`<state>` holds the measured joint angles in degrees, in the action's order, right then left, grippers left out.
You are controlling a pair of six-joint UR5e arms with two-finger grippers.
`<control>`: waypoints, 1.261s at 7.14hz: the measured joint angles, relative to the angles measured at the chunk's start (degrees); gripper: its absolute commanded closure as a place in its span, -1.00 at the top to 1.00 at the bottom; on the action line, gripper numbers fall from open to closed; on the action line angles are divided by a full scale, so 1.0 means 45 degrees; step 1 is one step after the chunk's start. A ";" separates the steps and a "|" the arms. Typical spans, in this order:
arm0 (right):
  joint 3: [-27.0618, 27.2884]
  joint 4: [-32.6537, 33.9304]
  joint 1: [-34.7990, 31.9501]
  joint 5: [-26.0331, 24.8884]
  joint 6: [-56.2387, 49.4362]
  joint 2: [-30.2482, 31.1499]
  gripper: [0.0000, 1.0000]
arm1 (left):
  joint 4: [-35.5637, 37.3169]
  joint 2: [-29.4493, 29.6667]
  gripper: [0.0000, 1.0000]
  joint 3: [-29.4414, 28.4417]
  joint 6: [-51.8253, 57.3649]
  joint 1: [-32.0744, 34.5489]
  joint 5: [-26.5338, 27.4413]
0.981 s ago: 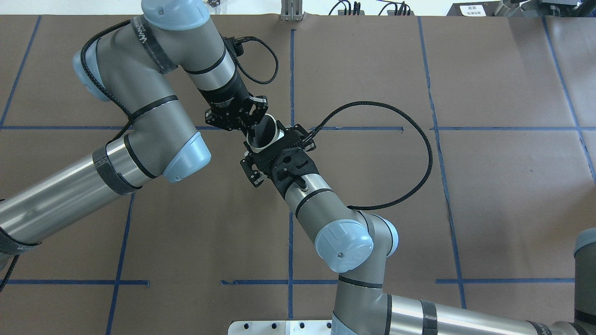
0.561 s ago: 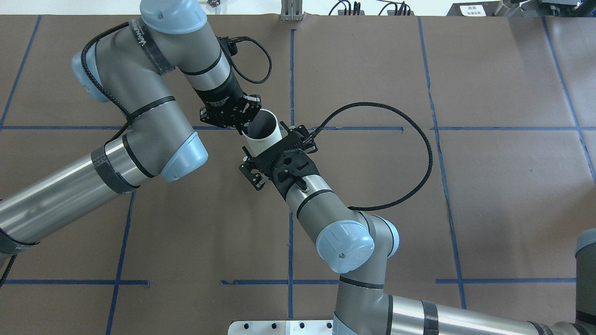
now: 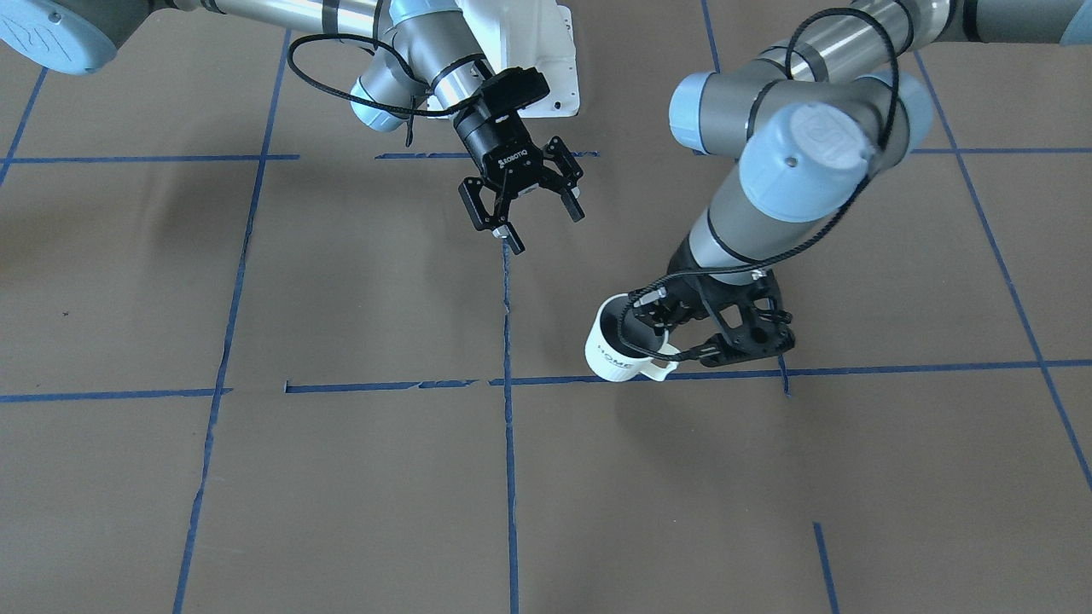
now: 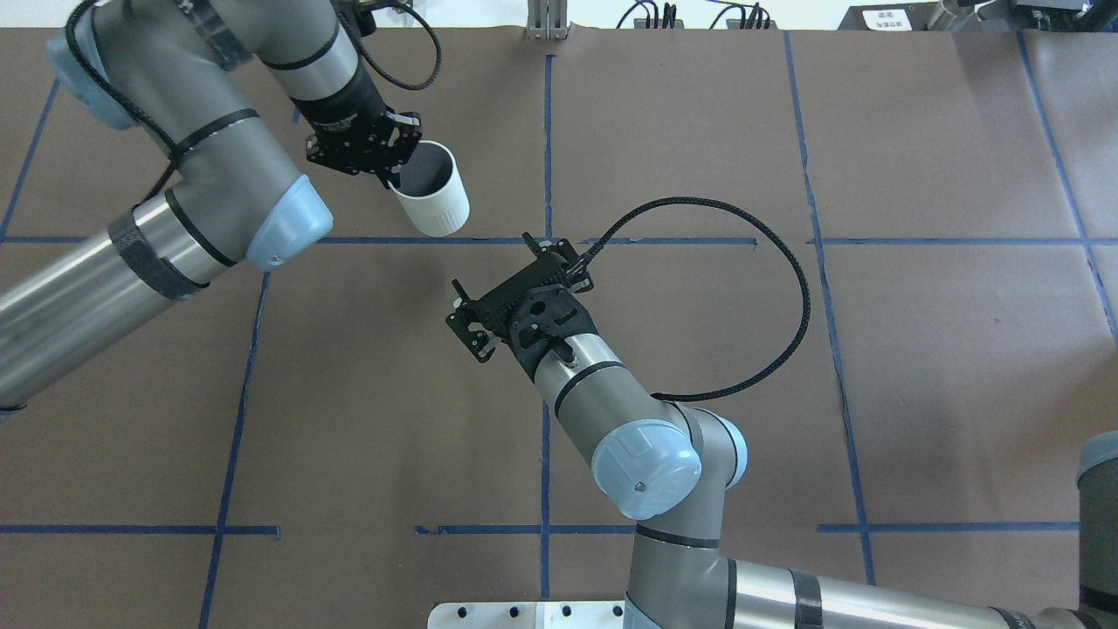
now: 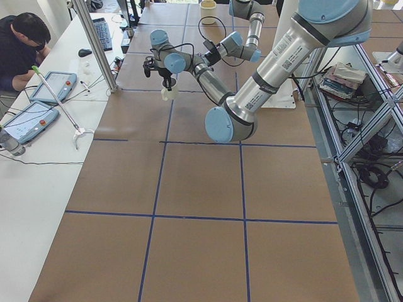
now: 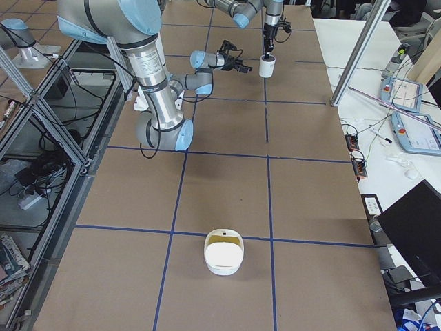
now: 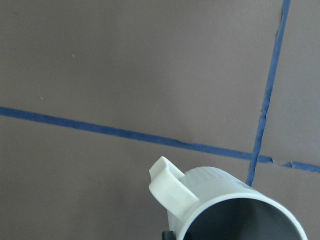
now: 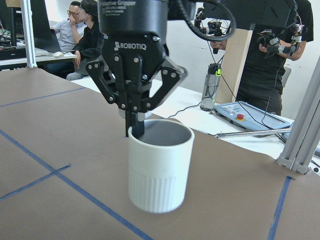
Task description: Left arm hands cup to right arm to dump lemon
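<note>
Pinching the rim of the cup (image 8: 160,170) beside its handle (image 7: 170,187), the jaws of the left gripper (image 8: 134,127) are pressed onto the wall from above, so the cup hangs below them mouth up and roughly upright. Its ribbed cream side carries black lettering (image 3: 616,354), and its inside is dark grey; the bottom of the inside is out of sight. The cup hangs close to a blue tape line (image 4: 681,241) on the brown worktop (image 4: 917,367), on the robot's left half. Its base hangs clear of the worktop.

The right gripper (image 3: 542,222) is well apart from the cup, nearer the middle of the worktop. Its jaws are spread wide with nothing between them, and its wrist view looks straight at the cup. A black cable (image 4: 786,288) loops out from its wrist.

Farther out, a white rounded container (image 6: 223,254) with a yellowish patch on top stands alone at the end of the worktop on the robot's right. A person (image 5: 19,47) sits at a white side table beyond the worktop's far edge.
</note>
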<state>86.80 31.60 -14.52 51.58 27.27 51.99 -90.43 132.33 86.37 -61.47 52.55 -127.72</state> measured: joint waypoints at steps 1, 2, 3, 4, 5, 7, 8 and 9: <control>0.0025 -0.0017 -0.0003 -0.0021 -0.0029 -0.0006 1.00 | 0.0144 -0.0496 -1.00 0.0070 0.1020 0.0606 -0.0027; 0.0101 0.0003 -0.0056 -0.0032 -0.0001 -0.0020 1.00 | 0.0282 -0.1100 -1.00 0.0283 0.2051 0.1172 -0.0044; 0.0225 0.0161 -0.0265 0.0027 0.0043 -0.0021 1.00 | 0.0349 -0.1874 -1.00 0.0751 0.3145 0.1706 -0.0051; 0.0335 0.0776 -0.0757 0.0333 0.0154 -0.0017 1.00 | 0.0376 -0.2774 -1.00 0.1430 0.4397 0.2205 -0.0055; 0.0513 0.1978 -0.1520 0.1167 0.0549 -0.0019 1.00 | 0.0383 -0.3732 -1.00 0.2207 0.5691 0.2583 -0.0055; 0.1081 0.5229 -0.3838 0.4638 0.1573 0.0022 1.00 | 0.0384 -0.5821 -1.00 0.3923 0.8204 0.3071 -0.0068; 0.1242 0.6944 -0.5248 0.6728 0.1705 0.0140 1.00 | 0.0315 -0.7018 -1.00 0.4813 0.9613 0.3234 -0.0069; 0.1290 0.8140 -0.6641 0.8911 0.1500 0.0449 1.00 | 0.0206 -0.8151 -1.00 0.5619 1.1124 0.3358 -0.0061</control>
<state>92.61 68.23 -44.40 91.68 34.02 54.01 -89.50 95.65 111.65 -11.41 67.66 -127.99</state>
